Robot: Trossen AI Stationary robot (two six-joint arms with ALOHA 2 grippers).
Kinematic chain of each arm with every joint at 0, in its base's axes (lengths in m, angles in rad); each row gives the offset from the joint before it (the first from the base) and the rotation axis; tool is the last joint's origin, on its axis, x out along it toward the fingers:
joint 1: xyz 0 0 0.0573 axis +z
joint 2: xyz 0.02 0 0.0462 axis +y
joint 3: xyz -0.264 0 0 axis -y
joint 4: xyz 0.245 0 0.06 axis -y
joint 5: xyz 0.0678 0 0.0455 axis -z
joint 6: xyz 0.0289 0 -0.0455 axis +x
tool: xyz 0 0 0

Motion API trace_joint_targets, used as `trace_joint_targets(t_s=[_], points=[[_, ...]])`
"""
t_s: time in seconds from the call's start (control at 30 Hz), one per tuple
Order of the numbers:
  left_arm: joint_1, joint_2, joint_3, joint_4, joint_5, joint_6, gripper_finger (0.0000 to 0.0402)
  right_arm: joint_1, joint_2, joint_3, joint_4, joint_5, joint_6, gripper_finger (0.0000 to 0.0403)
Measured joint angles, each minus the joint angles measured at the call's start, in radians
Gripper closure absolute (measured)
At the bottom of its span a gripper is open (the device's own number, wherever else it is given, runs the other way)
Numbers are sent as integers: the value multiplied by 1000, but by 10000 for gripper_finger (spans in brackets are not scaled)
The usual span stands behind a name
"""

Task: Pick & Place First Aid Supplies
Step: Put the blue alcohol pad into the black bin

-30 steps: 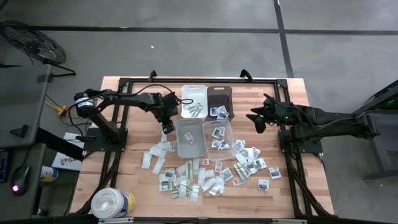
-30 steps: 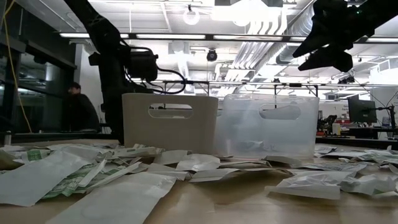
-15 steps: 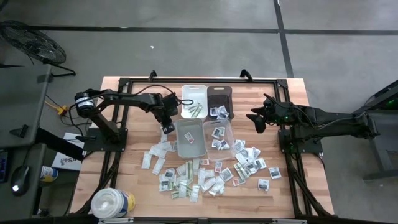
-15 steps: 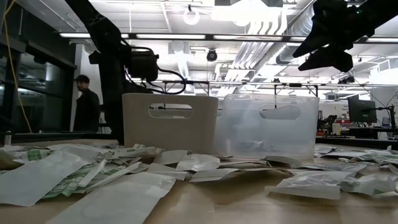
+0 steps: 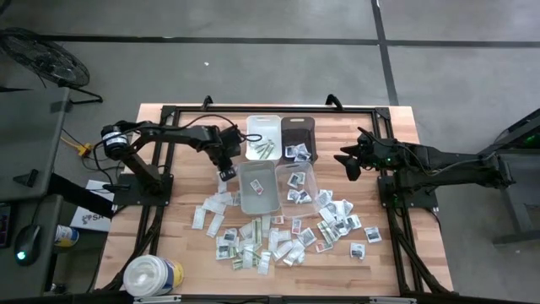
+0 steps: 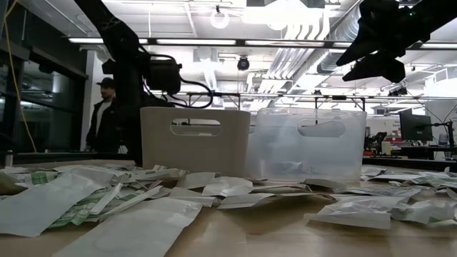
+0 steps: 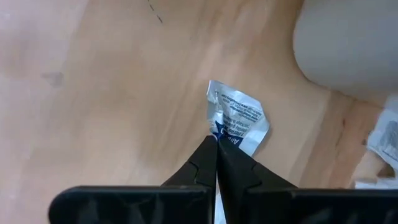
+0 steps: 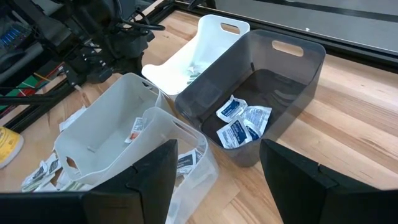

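Left wrist view is my closest look: my left gripper [image 7: 216, 144] has its fingers [image 7: 198, 168] pressed together across the middle of one blue-printed white packet [image 7: 237, 119], which sits just above the bare worktop [image 7: 99, 87], beside the rounded corner of the grey-white bin [image 7: 348, 43].

I use that bin as my landmark. From overhead, the left gripper [image 5: 226, 171] sits just off the bin's [image 5: 257, 187] left rim. On the near side of the bin the loose packets [image 5: 253, 245] lie scattered, and the round tub [image 5: 152, 274] stands beyond them at the worktop's near-left corner. A clear bin [image 5: 300, 186] touches my landmark on the right; a white bin [image 5: 262, 138] and a dark bin [image 5: 298, 139] stand behind it.

I judge the step in hand to be lifting this packet. The pinch holds the middle, and I would rise slowly, check that the paper doesn't slip or swing, clear the rim fully, and release low over the matching bin.

Farther right, well apart from the bins, my right gripper [image 5: 348, 160] waits with fingers [image 8: 295, 180] partly open, holding nothing.
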Motion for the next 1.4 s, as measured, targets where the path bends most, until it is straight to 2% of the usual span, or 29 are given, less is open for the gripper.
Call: trace_joint_targets(t_s=[0.13,0.4,0.57,0.77,1.0,1.17,1.4], points=[[-1,-28,-5,-17,12,0,401,0,0,0,-1,0,0,181],[64,-152,-4,-50,69,-4,401,0,0,0,-1,-3,0,181],[98,-237,-2,-31,129,-23,401,0,0,0,-1,-3,-2,181],[96,-305,-2,12,148,-70,401,0,0,0,-1,-3,-6,181],[96,-316,-2,140,188,-143,401,0,0,0,-1,0,-9,181],[88,-316,-1,316,198,-235,401,0,0,0,-1,0,-9,181],[29,-299,1,521,103,-354,401,0,0,0,-1,0,-11,181]])
